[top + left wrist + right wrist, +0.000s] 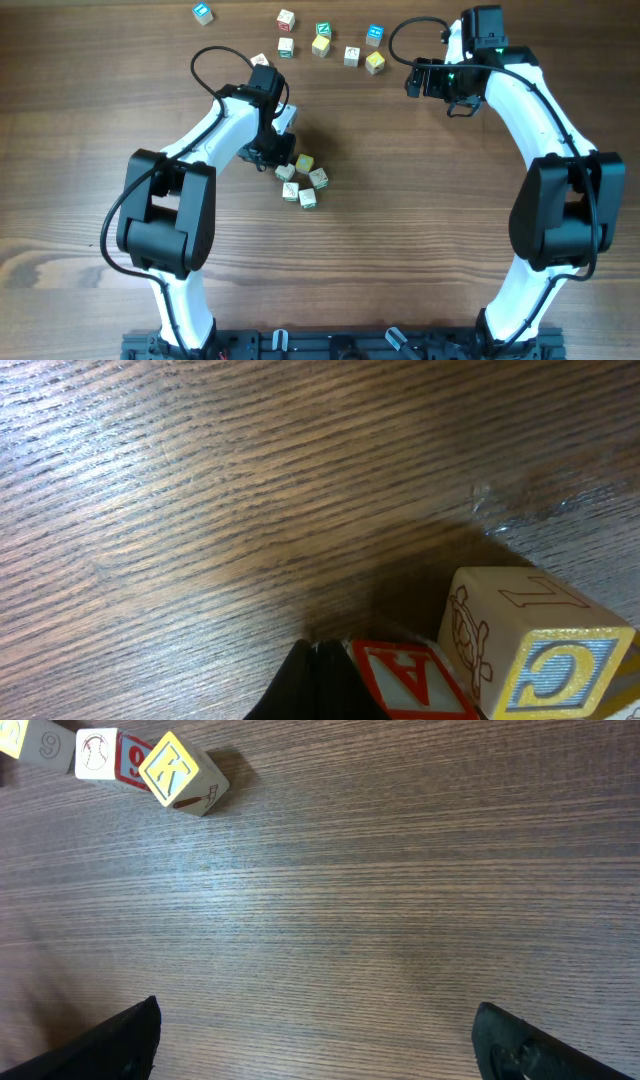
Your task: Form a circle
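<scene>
Bottom of the left wrist view, we see the left gripper [312, 680] pinched shut, empty, beside a red A cube [410, 685]. Overhead, the circle [318, 178] sits mid-frame. The right gripper [315, 1042] gapes, empty.

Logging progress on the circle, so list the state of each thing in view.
left hand, shut, holding nothing, tips beside the circle
right hand, open, holding nothing
circle, five cubes bunched in a small rough ring
loose cubes, scattered along the far side, apart from the ring
</scene>
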You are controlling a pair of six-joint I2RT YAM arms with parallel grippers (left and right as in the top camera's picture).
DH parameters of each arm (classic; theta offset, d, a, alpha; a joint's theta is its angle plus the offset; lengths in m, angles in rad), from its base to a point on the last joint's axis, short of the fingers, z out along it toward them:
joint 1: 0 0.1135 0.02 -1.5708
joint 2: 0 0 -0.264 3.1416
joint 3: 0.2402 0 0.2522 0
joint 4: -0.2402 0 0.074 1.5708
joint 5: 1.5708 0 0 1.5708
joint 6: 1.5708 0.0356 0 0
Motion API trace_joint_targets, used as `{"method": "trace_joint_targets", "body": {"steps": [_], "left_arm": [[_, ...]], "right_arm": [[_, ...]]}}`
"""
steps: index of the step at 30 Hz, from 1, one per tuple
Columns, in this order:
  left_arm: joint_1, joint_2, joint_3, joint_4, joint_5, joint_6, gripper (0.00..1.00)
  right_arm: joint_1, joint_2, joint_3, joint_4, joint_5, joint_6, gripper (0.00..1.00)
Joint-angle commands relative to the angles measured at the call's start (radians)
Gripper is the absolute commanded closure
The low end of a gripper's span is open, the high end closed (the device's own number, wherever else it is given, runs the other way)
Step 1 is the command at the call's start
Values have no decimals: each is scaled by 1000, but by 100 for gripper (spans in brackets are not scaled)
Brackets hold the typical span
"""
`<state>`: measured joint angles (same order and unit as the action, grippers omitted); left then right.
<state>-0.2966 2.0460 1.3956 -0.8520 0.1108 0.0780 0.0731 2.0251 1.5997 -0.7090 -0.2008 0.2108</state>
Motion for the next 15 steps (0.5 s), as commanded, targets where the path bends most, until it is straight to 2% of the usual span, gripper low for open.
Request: {"method": "trace_joint_targets", "body": {"steps": [1, 13, 15], "left_arm": [[-6, 17, -9, 4, 19, 19, 95], [-14, 17, -9, 4, 19, 19, 95], [-14, 17, -9, 4, -31, 19, 95]], "right_arm": [[-3, -25, 12, 3, 10, -1, 0], [-3, -25, 12, 2, 10, -1, 0], [-3, -25, 12, 3, 10, 0, 0]]}}
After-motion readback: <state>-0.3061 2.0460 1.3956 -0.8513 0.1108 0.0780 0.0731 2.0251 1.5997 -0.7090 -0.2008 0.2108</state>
